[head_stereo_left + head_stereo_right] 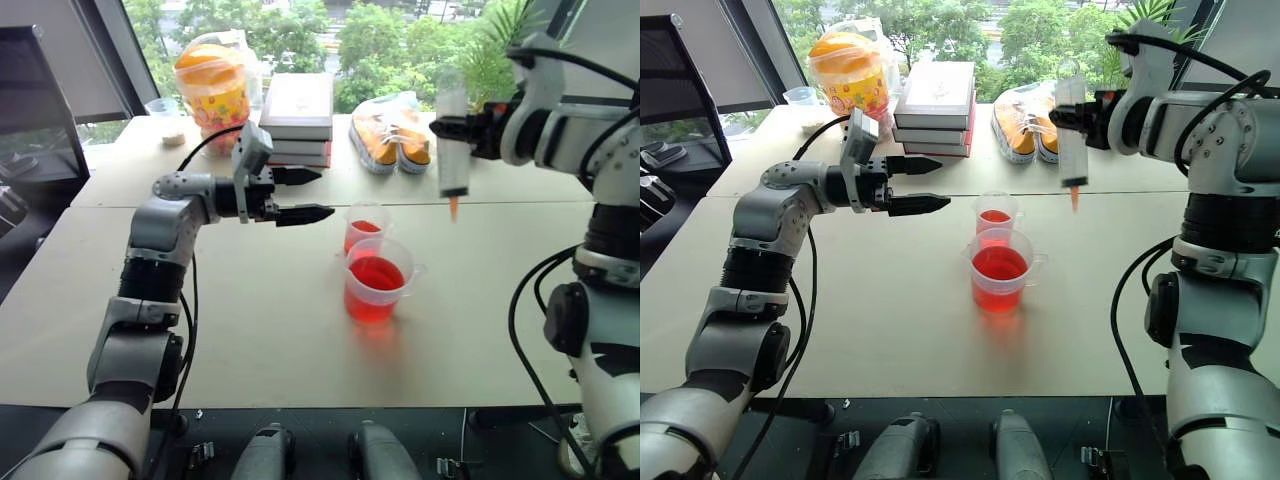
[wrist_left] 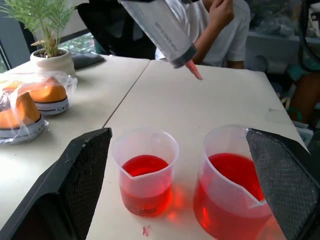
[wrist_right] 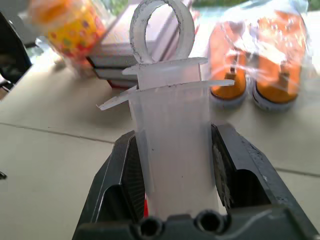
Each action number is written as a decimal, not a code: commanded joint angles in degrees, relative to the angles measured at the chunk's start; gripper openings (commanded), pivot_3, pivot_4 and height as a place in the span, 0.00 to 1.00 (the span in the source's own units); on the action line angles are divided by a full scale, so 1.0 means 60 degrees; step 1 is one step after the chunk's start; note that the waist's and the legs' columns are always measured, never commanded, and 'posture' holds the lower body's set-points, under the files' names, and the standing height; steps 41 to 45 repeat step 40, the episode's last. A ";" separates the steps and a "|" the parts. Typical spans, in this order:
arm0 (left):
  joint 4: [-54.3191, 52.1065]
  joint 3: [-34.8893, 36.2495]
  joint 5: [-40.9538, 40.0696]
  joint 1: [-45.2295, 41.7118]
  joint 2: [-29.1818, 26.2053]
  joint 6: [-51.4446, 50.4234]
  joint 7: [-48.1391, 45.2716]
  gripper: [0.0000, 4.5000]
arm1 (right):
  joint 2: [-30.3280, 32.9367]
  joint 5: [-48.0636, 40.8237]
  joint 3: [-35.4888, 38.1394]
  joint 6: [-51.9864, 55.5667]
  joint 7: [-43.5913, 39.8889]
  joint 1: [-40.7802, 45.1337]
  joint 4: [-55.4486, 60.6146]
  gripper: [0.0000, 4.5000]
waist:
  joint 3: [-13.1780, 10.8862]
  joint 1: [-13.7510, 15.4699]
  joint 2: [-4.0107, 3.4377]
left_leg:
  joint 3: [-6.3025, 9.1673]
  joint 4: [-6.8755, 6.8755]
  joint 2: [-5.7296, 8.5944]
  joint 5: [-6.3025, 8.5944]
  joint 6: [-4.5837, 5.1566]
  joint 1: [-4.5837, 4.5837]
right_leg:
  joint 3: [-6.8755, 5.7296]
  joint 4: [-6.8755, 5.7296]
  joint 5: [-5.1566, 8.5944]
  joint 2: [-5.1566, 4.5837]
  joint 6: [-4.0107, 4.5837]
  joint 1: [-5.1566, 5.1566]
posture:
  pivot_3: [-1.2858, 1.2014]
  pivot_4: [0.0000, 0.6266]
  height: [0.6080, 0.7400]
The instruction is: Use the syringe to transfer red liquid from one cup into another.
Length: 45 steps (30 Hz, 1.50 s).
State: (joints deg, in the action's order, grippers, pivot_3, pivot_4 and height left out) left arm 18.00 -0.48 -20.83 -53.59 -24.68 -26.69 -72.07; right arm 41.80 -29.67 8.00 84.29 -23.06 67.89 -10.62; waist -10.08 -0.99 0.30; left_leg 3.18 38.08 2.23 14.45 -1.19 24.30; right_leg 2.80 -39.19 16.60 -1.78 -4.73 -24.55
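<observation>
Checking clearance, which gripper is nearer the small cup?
Left. The left gripper hovers open just left of the small cup; the right gripper, holding the syringe, is higher, farther right.

Setting: an office-like workroom used as a robot test space, beside a big window.
Landmark: a pale work table (image 1: pixel 250 330), made of light boards pushed together.
Behind the table: large panes of glass looking onto green trees (image 1: pixel 380 40) outside.
On the table's far edge: a stack of books (image 1: pixel 297 120), bagged orange shoes (image 1: pixel 392 135) and a bright snack tub (image 1: pixel 212 85), everyday clutter rather than lab stock.
At the table's far right corner: a potted plant (image 2: pixel 47 30).
Left of the table: a dark office chair (image 1: pixel 675 90).
Beyond the table's right end: a seated person in a white T-shirt (image 2: pixel 220 30) near cluttered shelves.
</observation>
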 commanded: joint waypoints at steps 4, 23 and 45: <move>-0.0748 0.0024 -0.0391 0.0275 -0.0050 0.0001 0.0074 0.98 | 0.1101 0.0112 -0.0847 0.1260 -0.0496 -0.0792 -0.0321 0.33 | 0.0000 0.0032 0.0001 | -0.0003 0.0004 0.0000 0.0001 0.0002 0.0004 | -0.0002 0.0001 0.0000 0.0000 0.0000 0.0000 | 0.52 0.24 1.00; -0.2305 0.0095 -0.1030 0.1679 -0.0347 0.0197 0.0515 1.00 | 0.1191 0.1656 -0.1715 -0.1525 -0.1970 -0.2212 -0.3002 0.98 | 0.0000 0.0015 0.0001 | -0.0013 0.0021 -0.0005 0.0001 0.0004 -0.0005 | 0.0001 -0.0007 -0.0005 0.0016 0.0003 0.0011 | 0.52 0.24 1.00; -0.1692 -0.0013 -0.1066 0.1093 -0.1679 0.0091 -0.0417 1.00 | 0.5702 -0.1611 0.5430 -0.1086 -0.6927 -0.8501 0.6747 0.99 | -0.0002 0.0024 0.0001 | 0.0003 0.0009 -0.0019 0.0005 0.0010 -0.0089 | -0.0019 0.0028 -0.0003 0.0028 0.0003 0.0113 | 0.52 0.24 1.00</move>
